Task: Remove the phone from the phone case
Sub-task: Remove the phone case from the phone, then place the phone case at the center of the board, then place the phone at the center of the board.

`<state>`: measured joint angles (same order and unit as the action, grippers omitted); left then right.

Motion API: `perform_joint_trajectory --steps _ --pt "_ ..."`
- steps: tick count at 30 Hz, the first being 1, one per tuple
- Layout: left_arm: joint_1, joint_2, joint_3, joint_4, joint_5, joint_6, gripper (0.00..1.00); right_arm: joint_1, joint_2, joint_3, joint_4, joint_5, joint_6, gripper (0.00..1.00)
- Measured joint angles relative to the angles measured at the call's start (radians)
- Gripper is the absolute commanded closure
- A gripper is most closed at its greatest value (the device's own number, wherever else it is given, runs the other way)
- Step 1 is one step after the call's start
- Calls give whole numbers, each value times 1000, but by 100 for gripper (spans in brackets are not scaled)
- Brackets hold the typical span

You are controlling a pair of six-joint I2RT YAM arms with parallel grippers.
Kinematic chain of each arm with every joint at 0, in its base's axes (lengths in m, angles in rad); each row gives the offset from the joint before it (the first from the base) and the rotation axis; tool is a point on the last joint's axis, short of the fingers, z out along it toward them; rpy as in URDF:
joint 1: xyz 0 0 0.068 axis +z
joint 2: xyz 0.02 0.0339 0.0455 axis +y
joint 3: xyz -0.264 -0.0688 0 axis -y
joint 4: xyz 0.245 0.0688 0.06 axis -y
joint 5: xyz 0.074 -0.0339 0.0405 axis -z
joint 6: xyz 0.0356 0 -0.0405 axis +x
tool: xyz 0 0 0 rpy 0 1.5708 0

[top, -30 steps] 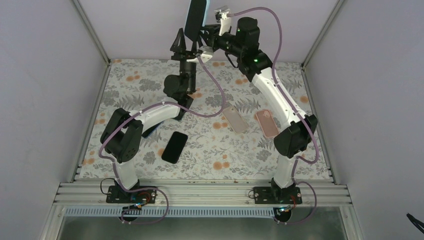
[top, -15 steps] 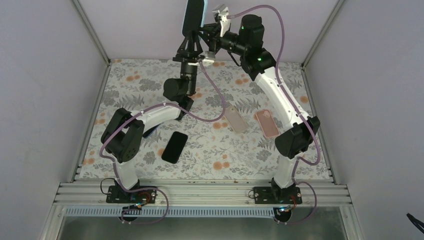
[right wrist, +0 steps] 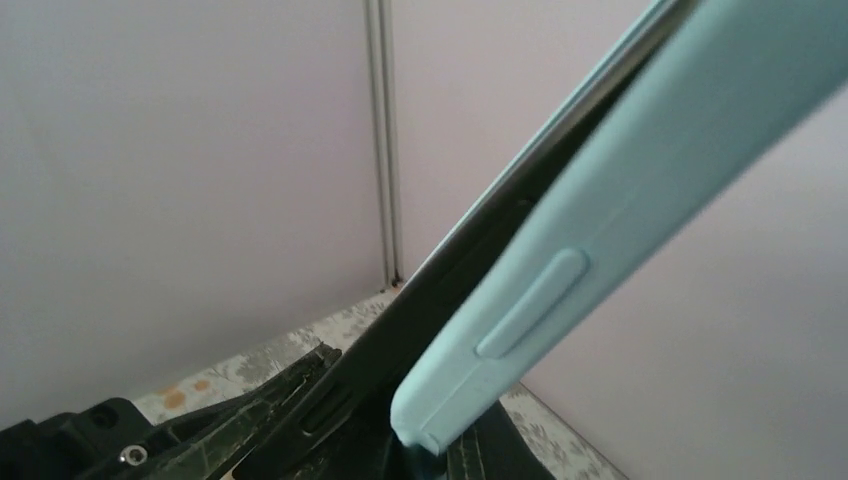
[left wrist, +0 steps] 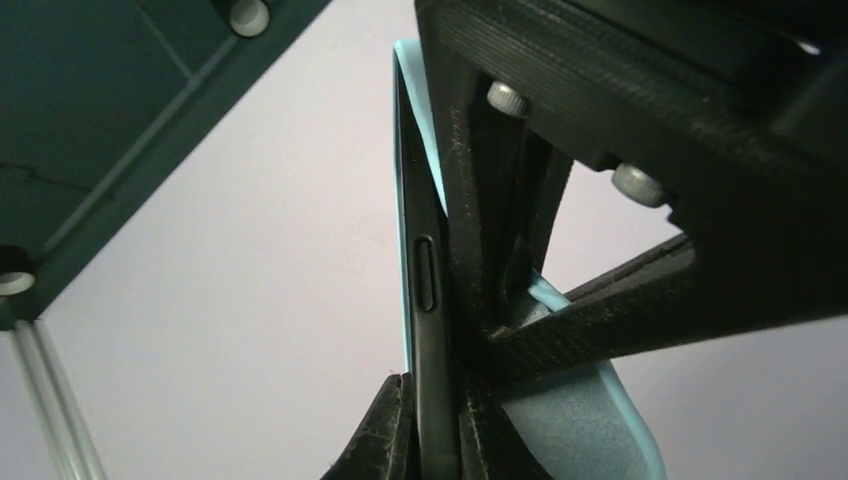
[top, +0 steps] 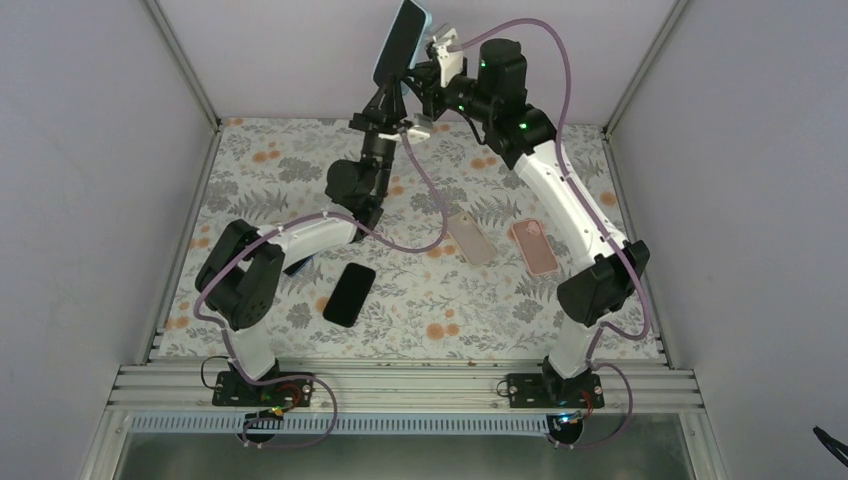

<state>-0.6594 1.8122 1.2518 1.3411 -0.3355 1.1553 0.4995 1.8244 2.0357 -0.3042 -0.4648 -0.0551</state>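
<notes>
1. The phone, a thin black slab, stands on end high above the far edge of the counter; the left fingers are clamped on its lower end, one against each flat face.
2. The phone case, pale blue, lies along the phone's back; at its lower end it stands off from the black edge, so I judge the peel begun but not finished.
3. The right fingers bear against the case just beside the phone; they are closed on it, as the left wrist view shows.
4. The phone looks stiff and light, smooth-faced and likely slippery; a drop from this height above the counter could crack it; the present hold across the flat faces, clear of the side button, seems the safest.
5. The case looks soft and bendable; I would take it by a freed corner or long lip and roll it off the back rather than pull it straight.
6. How many corners remain seated is hidden; the overhead view gives only the dark face and a sliver of blue.
7. Near the counter's middle lie a bare black handset, a beige case and a pink case, each apart from the others.
</notes>
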Motion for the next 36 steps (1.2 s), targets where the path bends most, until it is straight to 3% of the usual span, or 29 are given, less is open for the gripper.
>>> perform_joint_trajectory --steps 5,8,13,16,20,25,30,36 --pt "12 -129 -127 -113 2 36 98 -4 -32 -70 -60 224 -102 97" --pt "22 -235 -189 -264 13 84 98 -53 -28 -94 -79 356 -195 97" --pt "54 -440 -315 -358 0 146 98 -164 -23 -161 -189 475 -304 97" --pt "130 -588 -404 -440 0 154 98 -249 -23 -188 -297 444 -364 97" --pt "312 -787 -497 -678 39 134 98 -349 -45 -256 -476 349 -447 97" --pt "563 -946 -673 -843 149 143 98 -400 -149 -520 -626 248 -531 97" --pt "816 -905 -798 -982 238 150 98 -497 -218 -712 -687 161 -580 97" --pt "914 -747 -950 -949 269 196 98 -673 -182 -801 -695 83 -604 96"
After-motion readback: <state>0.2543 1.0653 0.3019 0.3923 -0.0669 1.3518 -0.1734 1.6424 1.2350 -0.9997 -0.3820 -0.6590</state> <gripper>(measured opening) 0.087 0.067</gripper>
